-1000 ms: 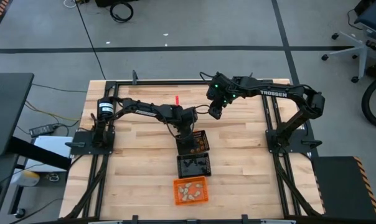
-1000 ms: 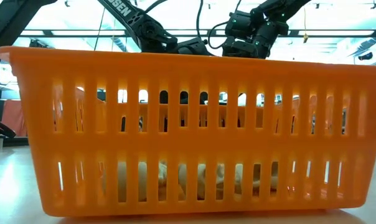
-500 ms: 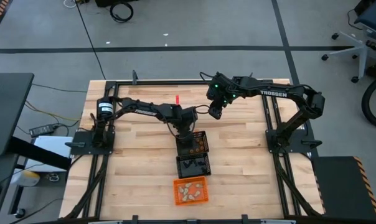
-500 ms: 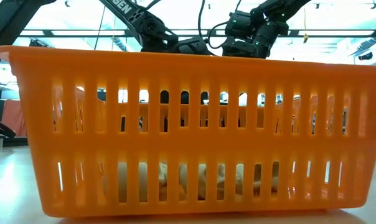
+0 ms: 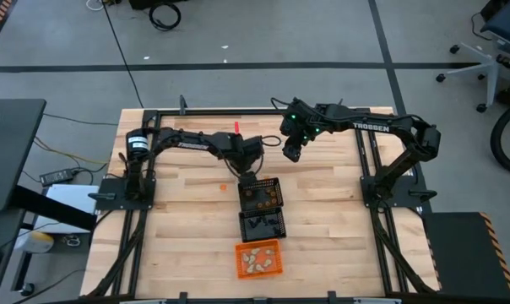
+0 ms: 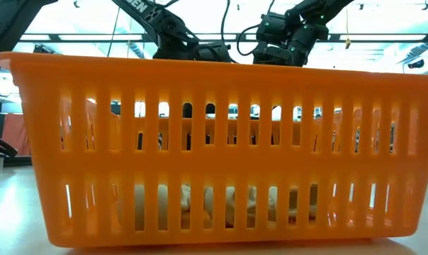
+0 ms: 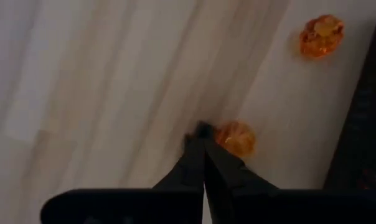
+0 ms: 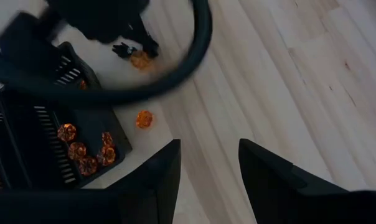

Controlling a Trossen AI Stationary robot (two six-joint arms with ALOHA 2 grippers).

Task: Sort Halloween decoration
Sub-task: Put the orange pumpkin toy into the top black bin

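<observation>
Since a second ago the left gripper [image 5: 244, 171] has drawn back from above the far black mesh basket [image 5: 261, 193] to the bare wood just beyond it, and its fingers [image 7: 203, 163], then apart, are now pressed together with nothing between them. Wooden table [image 5: 322, 245], butcher-block top, black frame rails along both sides. Right arm, lettered "TROSSEN" on its forearm, holds the right gripper [image 5: 290, 154] above the table's far half, fingers [image 8: 157, 177] standing apart and empty. Three baskets in a row toward the near edge: far mesh basket holding orange trinkets [image 8: 82, 152]; second black mesh basket [image 5: 263, 224] holding dark pieces; orange rectangular basket [image 6: 214, 142], slotted walls, holding cream-white pieces [image 5: 258, 259] and blocking most of the low view. Loose orange trinket [image 7: 236, 137], rounded, no clear long axis, touching the left fingertips' side. Second loose orange trinket [image 7: 321, 35] near the far mesh basket's wall.
</observation>
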